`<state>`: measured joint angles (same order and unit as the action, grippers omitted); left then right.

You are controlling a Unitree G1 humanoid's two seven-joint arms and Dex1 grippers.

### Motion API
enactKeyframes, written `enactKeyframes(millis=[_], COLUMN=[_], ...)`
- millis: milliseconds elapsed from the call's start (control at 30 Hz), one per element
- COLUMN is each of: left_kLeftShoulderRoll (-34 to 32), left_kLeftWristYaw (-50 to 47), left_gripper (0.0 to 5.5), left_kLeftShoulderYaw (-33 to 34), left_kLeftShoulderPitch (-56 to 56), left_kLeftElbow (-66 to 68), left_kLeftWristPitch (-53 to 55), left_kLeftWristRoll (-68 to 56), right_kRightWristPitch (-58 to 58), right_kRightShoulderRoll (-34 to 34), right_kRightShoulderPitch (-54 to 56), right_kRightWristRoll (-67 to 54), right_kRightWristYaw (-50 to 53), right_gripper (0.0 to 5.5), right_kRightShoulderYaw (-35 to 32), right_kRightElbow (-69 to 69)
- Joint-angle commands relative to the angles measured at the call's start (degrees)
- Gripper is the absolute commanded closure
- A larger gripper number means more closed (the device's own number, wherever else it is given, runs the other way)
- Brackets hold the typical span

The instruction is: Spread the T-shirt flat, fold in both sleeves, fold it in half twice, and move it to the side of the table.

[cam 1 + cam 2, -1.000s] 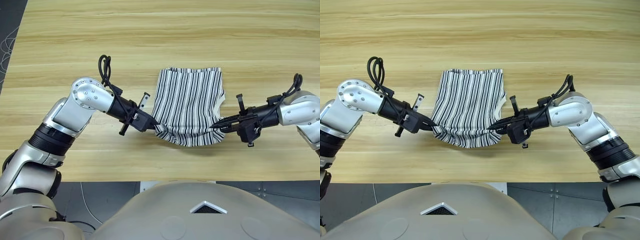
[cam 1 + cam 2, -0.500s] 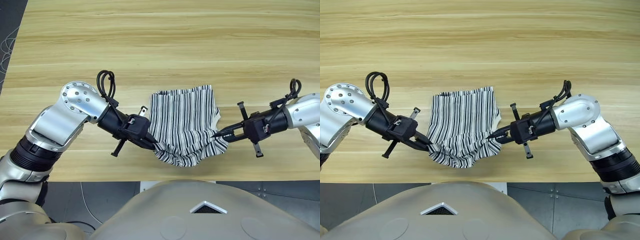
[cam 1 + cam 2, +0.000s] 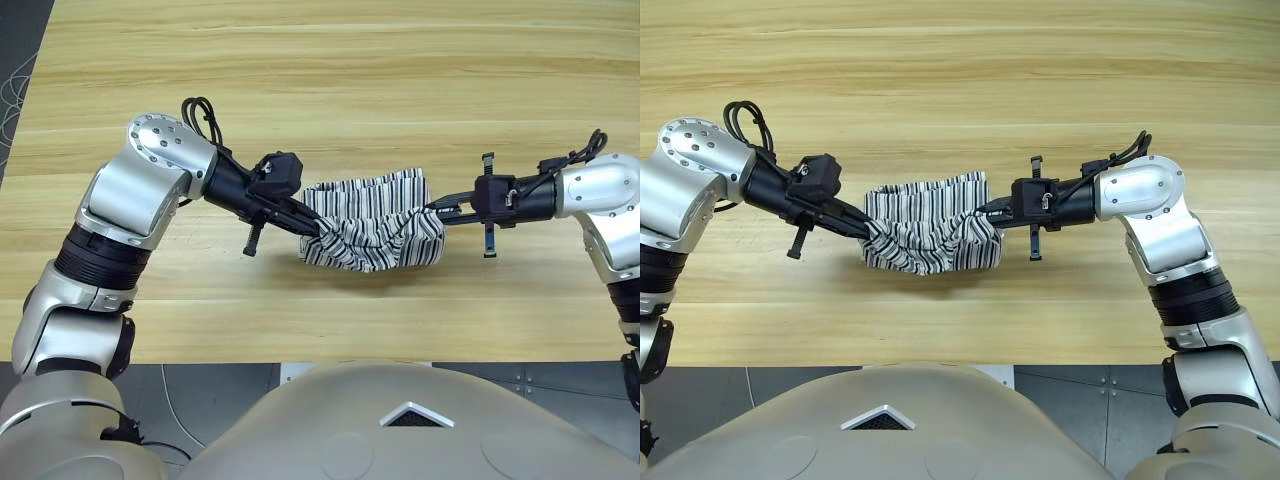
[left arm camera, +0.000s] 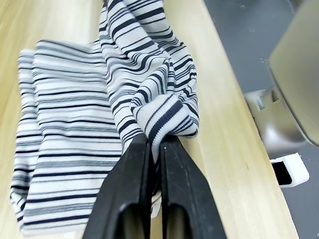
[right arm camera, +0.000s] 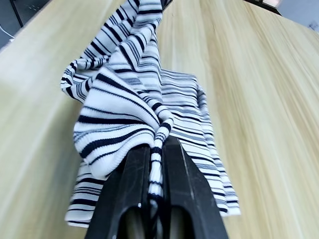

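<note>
T-shirt (image 3: pixel 375 240), striped: half-doubled, close to the table's (image 3: pixel 350 80) near edge, about midway along it. Its near corners are held off the wood, one clamped in the left gripper (image 3: pixel 318 228), one in the right gripper (image 3: pixel 437 210). The far part lies flat. Probably light, limp and sagging; best held by the corners.

Black-and-white striped T-shirt (image 3: pixel 370 225) on a pale wooden table (image 3: pixel 330 70).
The T-shirt is white with narrow black stripes, some thinner and greyer between the bolder ones; its rolled hem shows the same stripes, wider and darker. The table is light yellowish wood with fine lengthwise grain, streaked in paler and browner bands. The left gripper (image 4: pixel 154 145) and right gripper (image 5: pixel 155 149) are plain matte black. The floor (image 3: pixel 580 378) is dark grey.
</note>
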<state>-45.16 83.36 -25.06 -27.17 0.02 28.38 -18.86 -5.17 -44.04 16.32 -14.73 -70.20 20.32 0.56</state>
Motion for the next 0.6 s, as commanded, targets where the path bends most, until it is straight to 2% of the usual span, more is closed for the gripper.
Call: enactKeyframes(millis=[33, 233, 300, 333, 400, 467, 600], left_kLeftShoulderRoll=[1.11, 5.1, 6.89, 7.8, 9.93, 11.04, 12.22], left_kLeftWristYaw=[0.16, -1.13, -2.21, -2.74, -5.13, -6.52, -8.4], left_gripper=[5.4, 5.4, 4.97, 4.85, 4.54, 4.21, 4.16], left_kLeftShoulderYaw=[-0.46, 0.05, 0.71, 1.23, 2.93, 4.18, 7.0], left_kLeftShoulderPitch=[-3.04, -5.34, -6.24, -6.63, -8.2, -9.85, -14.29], left_kLeftElbow=[9.63, 22.2, 25.88, 27.2, 31.31, 34.98, 43.54], left_kLeftWristPitch=[-2.87, -6.92, -7.69, -7.72, -8.22, -8.45, -10.0], left_kLeftWristRoll=[4.25, 8.67, 9.6, 9.74, 10.22, 10.72, 11.87], right_kRightWristPitch=[-0.95, -3.11, -3.29, -2.82, -0.38, 3.02, 12.2], right_kRightShoulderRoll=[3.14, 7.62, 9.93, 10.78, 12.62, 13.94, 14.75], right_kRightShoulderPitch=[3.16, 6.19, 7.05, 7.37, 7.88, 8.56, 9.78], right_kRightWristRoll=[3.57, 7.45, 8.91, 9.18, 8.98, 8.62, 5.17], right_kRightWristYaw=[0.83, 2.23, 4.62, 5.27, 6.88, 9.18, 9.26], right_gripper=[5.39, 5.39, 5.4, 5.07, 4.75, 4.68, 4.68], right_kRightShoulderYaw=[-0.05, 0.1, -0.25, -0.42, -1.16, -2.59, -6.23], right_kRightElbow=[4.91, 12.48, 15.77, 16.9, 19.01, 20.89, 23.04])
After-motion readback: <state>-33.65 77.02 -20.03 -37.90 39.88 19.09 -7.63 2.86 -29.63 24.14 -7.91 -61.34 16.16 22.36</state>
